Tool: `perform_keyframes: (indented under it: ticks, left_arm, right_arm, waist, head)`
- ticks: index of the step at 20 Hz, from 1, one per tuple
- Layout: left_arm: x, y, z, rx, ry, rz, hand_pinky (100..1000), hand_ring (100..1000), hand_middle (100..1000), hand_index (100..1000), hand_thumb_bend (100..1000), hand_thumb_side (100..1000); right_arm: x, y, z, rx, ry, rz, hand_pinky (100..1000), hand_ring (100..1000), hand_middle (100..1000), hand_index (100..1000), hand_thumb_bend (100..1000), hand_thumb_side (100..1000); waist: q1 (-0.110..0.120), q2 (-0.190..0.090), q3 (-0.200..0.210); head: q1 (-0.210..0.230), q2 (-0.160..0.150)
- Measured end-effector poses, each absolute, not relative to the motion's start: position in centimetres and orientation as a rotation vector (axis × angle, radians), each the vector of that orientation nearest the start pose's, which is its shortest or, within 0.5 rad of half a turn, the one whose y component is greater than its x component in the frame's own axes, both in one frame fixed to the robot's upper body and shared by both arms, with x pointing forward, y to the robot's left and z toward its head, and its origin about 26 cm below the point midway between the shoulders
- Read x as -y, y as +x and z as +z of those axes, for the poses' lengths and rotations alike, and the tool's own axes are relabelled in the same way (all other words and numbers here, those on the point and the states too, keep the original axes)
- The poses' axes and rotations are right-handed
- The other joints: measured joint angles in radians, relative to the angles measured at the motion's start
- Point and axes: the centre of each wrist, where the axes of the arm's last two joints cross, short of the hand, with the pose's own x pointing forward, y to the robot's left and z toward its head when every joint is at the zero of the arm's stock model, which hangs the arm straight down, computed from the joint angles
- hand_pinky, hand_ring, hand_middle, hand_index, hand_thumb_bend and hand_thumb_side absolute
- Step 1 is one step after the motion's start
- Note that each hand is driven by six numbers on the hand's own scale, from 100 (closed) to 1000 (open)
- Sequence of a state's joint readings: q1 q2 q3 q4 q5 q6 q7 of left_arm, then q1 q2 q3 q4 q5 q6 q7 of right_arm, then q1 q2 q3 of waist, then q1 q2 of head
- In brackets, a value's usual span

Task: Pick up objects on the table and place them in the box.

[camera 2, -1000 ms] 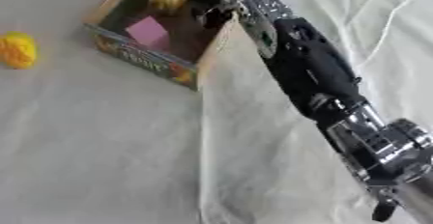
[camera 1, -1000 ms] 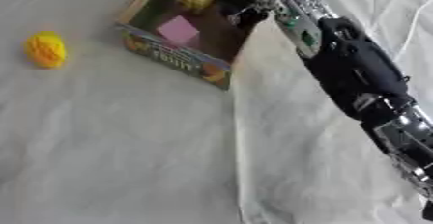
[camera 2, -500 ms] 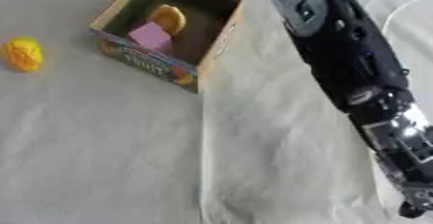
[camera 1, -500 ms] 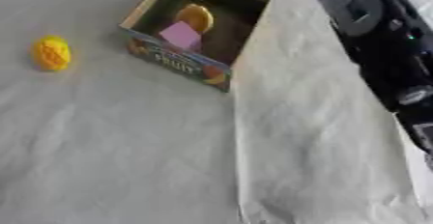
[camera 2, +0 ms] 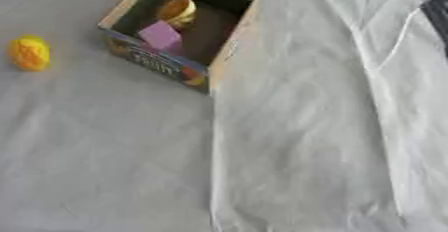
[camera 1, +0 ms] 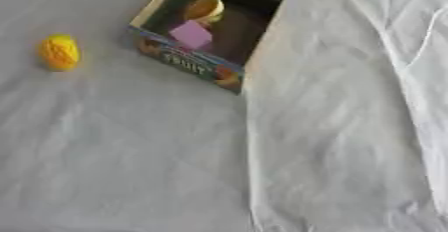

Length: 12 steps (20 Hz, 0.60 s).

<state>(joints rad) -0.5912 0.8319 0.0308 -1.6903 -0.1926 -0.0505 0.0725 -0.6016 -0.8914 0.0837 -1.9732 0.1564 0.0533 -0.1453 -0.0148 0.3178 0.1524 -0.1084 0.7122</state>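
Two things already lie in the box (camera 1: pixel 229 51) in the left eye view: a pink block (camera 1: pixel 191 34) and a yellow-orange piece (camera 1: pixel 204 9). One yellow ball (camera 1: pixel 59 52) waits on the surface (camera 1: pixel 131 151), well to the box's left; no reach for it is under way. No robot hand shows. Right eye view adds only a dark sliver (camera 2: pixel 435 1) at the upper right edge, probably the arm; its fingers cannot be told.
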Motion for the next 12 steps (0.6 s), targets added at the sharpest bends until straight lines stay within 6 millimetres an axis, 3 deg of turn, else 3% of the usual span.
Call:
perform_keyframes:
  ticks: [6,12]
  left_arm:
    - [-39.1,38.3,32.2,1.884,1.068,-1.022,826,852,811,904,388,305]
    - [-41.1,41.7,29.9,1.638,1.034,-1.142,847,868,822,898,526,281]
  right_arm:
    - [30.6,29.5,31.8,-3.233,1.22,-0.935,871,818,739,771,100,267]
    - [30.6,29.5,31.5,-3.27,1.223,-0.866,872,815,737,764,100,341]
  waist:
    - [0.016,0.0,-0.017]
    - [0.02,0.001,-0.019]
  head:
    - [0.016,0.001]
    - [0.028,0.0]
